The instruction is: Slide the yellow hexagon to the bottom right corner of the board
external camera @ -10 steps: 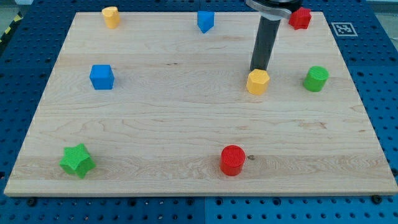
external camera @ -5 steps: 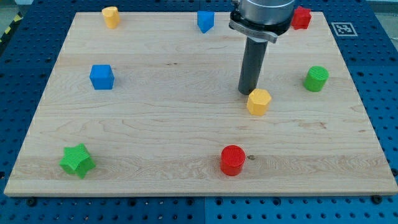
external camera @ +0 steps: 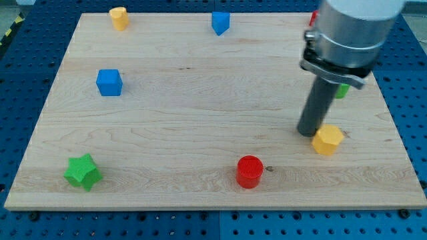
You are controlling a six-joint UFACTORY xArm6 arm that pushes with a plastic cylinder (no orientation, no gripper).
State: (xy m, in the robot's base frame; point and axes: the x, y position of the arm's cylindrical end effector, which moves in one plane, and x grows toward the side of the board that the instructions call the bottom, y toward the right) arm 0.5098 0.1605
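Observation:
The yellow hexagon (external camera: 327,140) lies on the wooden board (external camera: 200,120), right of centre and toward the view's bottom right. My tip (external camera: 307,132) stands just to the hexagon's upper left, touching or nearly touching it. The rod and the arm's grey body rise above it and cover part of the board's upper right.
A red cylinder (external camera: 250,171) stands at the bottom centre, left of the hexagon. A green star (external camera: 83,171) is at the bottom left, a blue cube (external camera: 109,82) at the left. A yellow block (external camera: 119,17) and a blue block (external camera: 220,22) sit at the top. A green block (external camera: 341,90) peeks from behind the arm.
My tip has moved down and to the right, and the yellow hexagon has slid with it from the board's middle right toward the bottom right. The arm now hides the red block and most of the green one.

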